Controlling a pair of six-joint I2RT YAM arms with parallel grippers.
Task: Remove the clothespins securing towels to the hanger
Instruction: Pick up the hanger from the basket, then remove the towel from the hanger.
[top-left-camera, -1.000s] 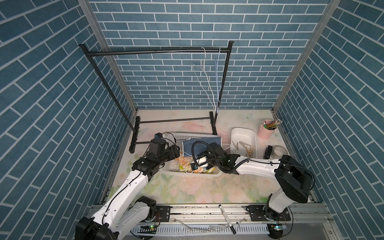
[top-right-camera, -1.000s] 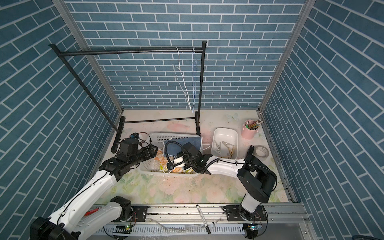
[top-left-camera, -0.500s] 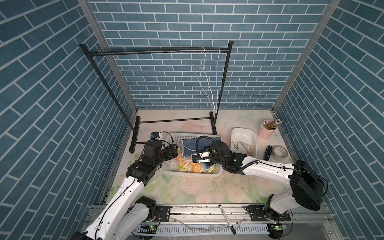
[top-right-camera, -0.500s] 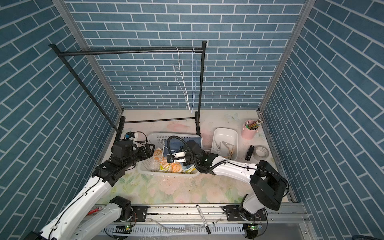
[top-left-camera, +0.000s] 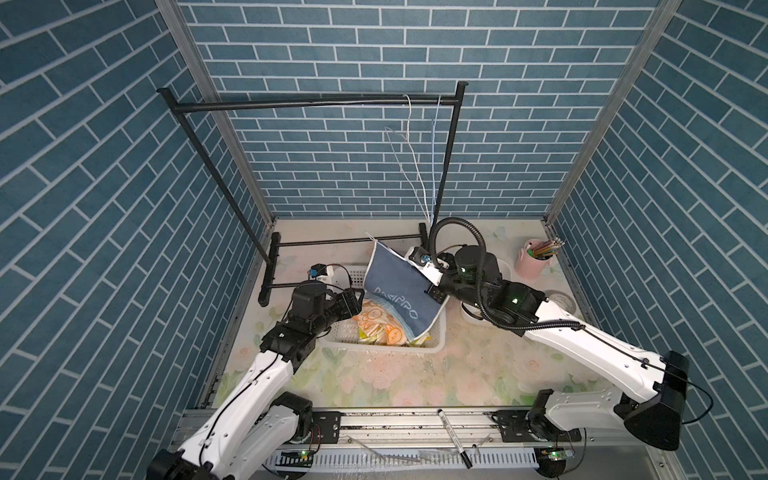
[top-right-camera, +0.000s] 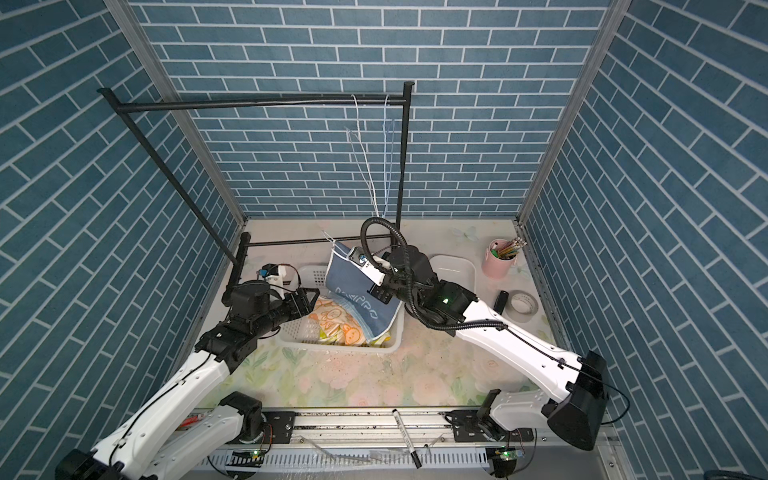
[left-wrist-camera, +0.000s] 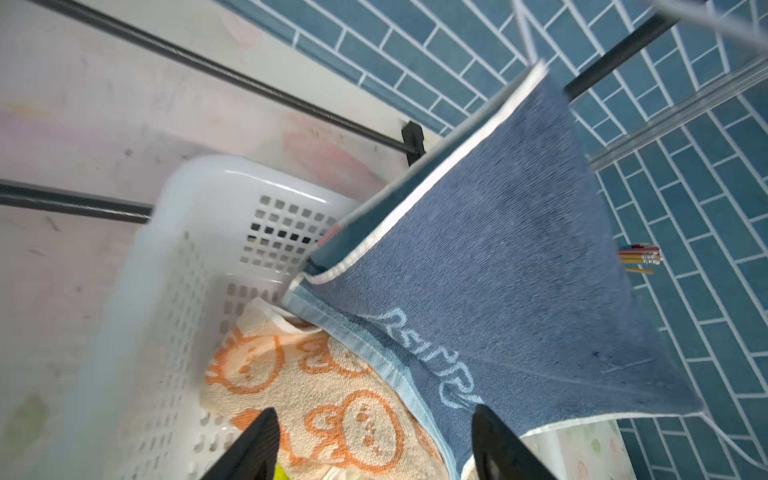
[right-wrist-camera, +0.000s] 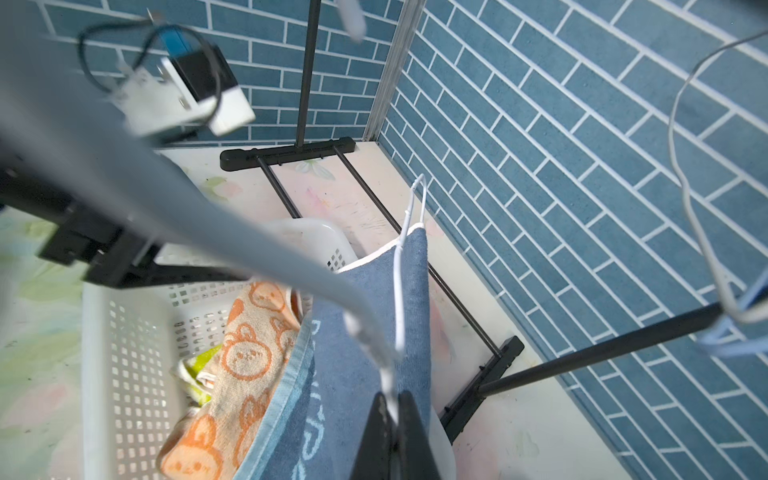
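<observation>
right gripper (right-wrist-camera: 392, 419): fingertips pressed tight together, clamped on thin white wire hanger (right-wrist-camera: 400, 291) at towel's edge
denim-blue terry towel (right-wrist-camera: 415, 282): draped over that hanger, lifted and tilted above basket, lowest corner dipping inside; white edging, pale lettering near hem
left gripper (left-wrist-camera: 374, 451): black fingers (left-wrist-camera: 257, 444) wide apart, holding nothing, poised just over bunny towel
orange-cream bunny-print towel (left-wrist-camera: 332, 415): crumpled in basket, partly under blue towel
yellow-green cloth (right-wrist-camera: 195, 370): bunched beneath orange towel, also in basket
white perforated plastic basket (top-left-camera: 436, 334): on floral tabletop (top-left-camera: 415, 382), between both arms
black metal clothes rail (top-left-camera: 311, 102): behind basket; bare white and blue wire hangers (top-left-camera: 409, 124) dangling near its right post
change, towel: flat in basket half a second ago, now hoisted up
change, right gripper: higher and farther out toward rail
change, left gripper: nearly same spot as before
change, white rectangular tray (top-right-camera: 455, 268): open to view before, now partly behind right wrist; contents not discernible
right wrist only: hanger's loop poking past towel's top corner
both wrist views: towel's fold and lettering close up
top views only: pink pencil cup, grey tape roll (top-right-camera: 523, 305)
</observation>
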